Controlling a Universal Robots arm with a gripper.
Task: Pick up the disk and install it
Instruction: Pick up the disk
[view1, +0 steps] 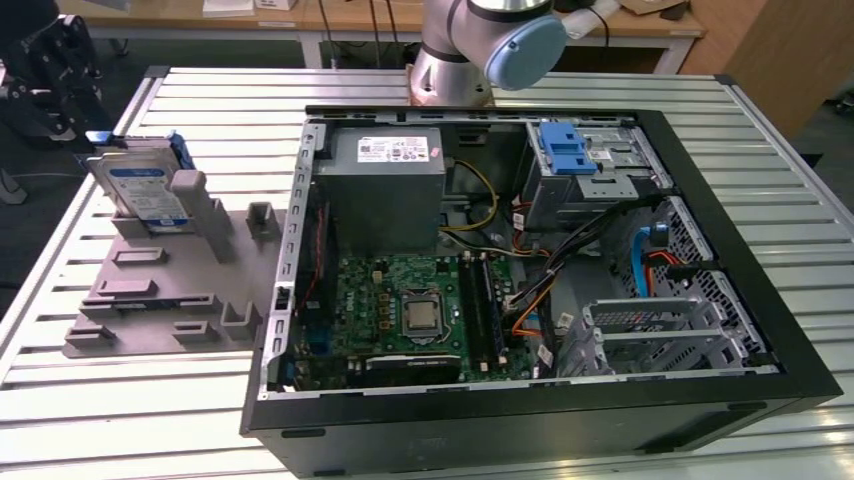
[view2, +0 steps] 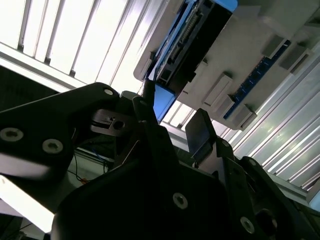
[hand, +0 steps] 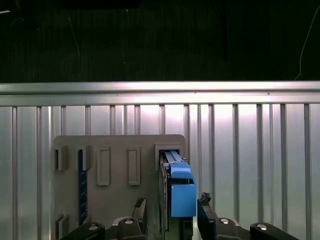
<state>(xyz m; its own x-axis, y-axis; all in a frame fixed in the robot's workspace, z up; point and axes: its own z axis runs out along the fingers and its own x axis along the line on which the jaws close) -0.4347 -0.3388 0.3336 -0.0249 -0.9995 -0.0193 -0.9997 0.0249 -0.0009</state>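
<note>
Hand (hand: 172, 200) is open and empty in the first wrist view: its fingers (hand: 206, 215) stand apart, and the disk (hand: 181, 180), on edge in the grey holder (hand: 117, 200), is in line with the gap between them. If this line is a little off, one finger could strike the blue frame and tip the disk. In the second wrist view the hand (view2: 174, 107) is apart from the disk (view2: 195, 40); a grip only on plastic may slip. In the exterior view the disk (view1: 140, 185) stands on the table (view1: 54, 420), at about 10 o'clock from the computer case (view1: 534, 440), whose loose cables (view1: 534, 290) could snag it.
</note>
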